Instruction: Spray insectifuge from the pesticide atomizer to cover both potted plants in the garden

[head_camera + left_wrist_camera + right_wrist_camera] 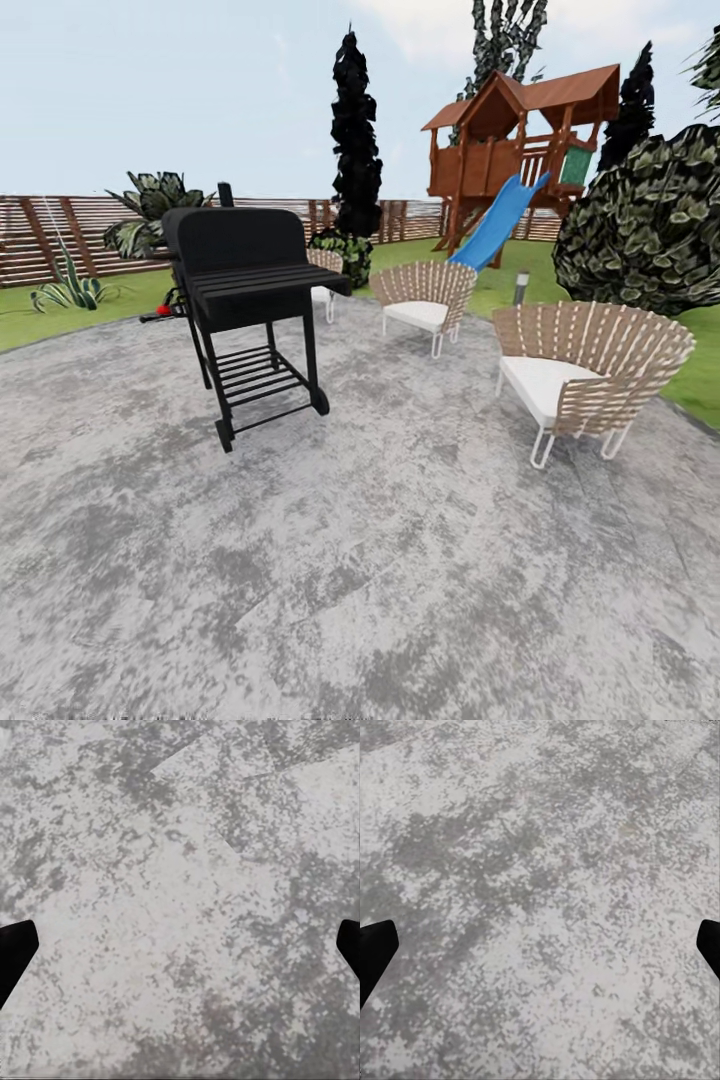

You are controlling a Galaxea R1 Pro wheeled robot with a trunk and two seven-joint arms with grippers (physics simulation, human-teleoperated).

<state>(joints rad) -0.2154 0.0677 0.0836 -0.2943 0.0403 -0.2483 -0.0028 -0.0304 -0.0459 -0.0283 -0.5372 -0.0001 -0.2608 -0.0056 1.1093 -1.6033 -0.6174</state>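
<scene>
Grey patio (360,560) | left claw (180,945) wide open, empty | right claw (540,945) same

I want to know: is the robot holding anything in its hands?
No, nothing. Both the left gripper and right gripper are open over bare patio.

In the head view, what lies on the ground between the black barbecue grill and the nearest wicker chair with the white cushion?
Only bare mottled grey patio paving separates the black barbecue grill from the nearest wicker chair; the head view shows this.
</scene>
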